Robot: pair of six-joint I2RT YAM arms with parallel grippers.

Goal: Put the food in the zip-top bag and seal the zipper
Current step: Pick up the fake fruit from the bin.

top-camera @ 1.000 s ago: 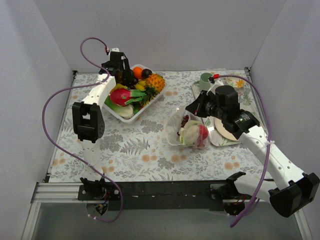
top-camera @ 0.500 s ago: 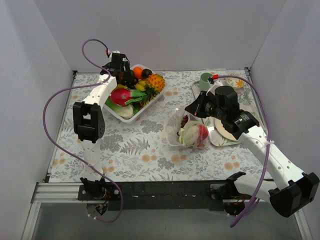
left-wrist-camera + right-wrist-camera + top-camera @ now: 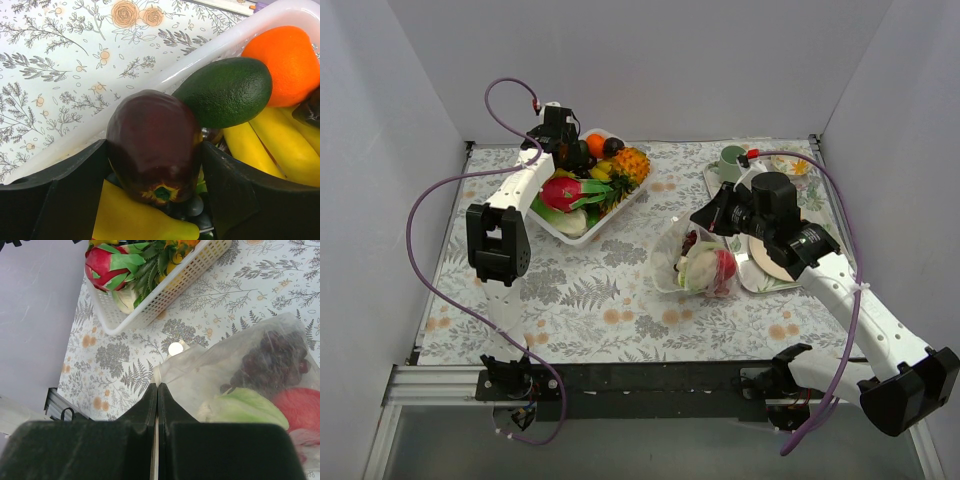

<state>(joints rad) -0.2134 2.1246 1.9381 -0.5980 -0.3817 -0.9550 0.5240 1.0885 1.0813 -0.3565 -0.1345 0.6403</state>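
Note:
The clear zip-top bag [image 3: 682, 268] lies right of the table's centre, with a dark purple grape bunch [image 3: 691, 240], a pale green-white leafy vegetable [image 3: 700, 268] and a red round fruit [image 3: 725, 263] inside. My right gripper [image 3: 705, 218] is shut on the bag's edge strip, the zipper [image 3: 159, 374]; the bag [image 3: 210, 370] spreads to its right. My left gripper [image 3: 570, 152] is down in the white basket [image 3: 620, 205], shut on a dark maroon fruit [image 3: 152, 140] that fills the gap between both fingers. A green avocado [image 3: 227, 90], an orange [image 3: 282, 50] and yellow bananas [image 3: 270, 150] lie next to it.
The basket also holds a pink dragon fruit [image 3: 560, 192] and a pineapple [image 3: 632, 163]. A green cup [image 3: 731, 160] and plates on a white tray [image 3: 760, 278] stand at the right, touching the bag. White walls enclose the table on three sides.
The left gripper has shifted very slightly over the basket. The right gripper and the bag have hardly moved.

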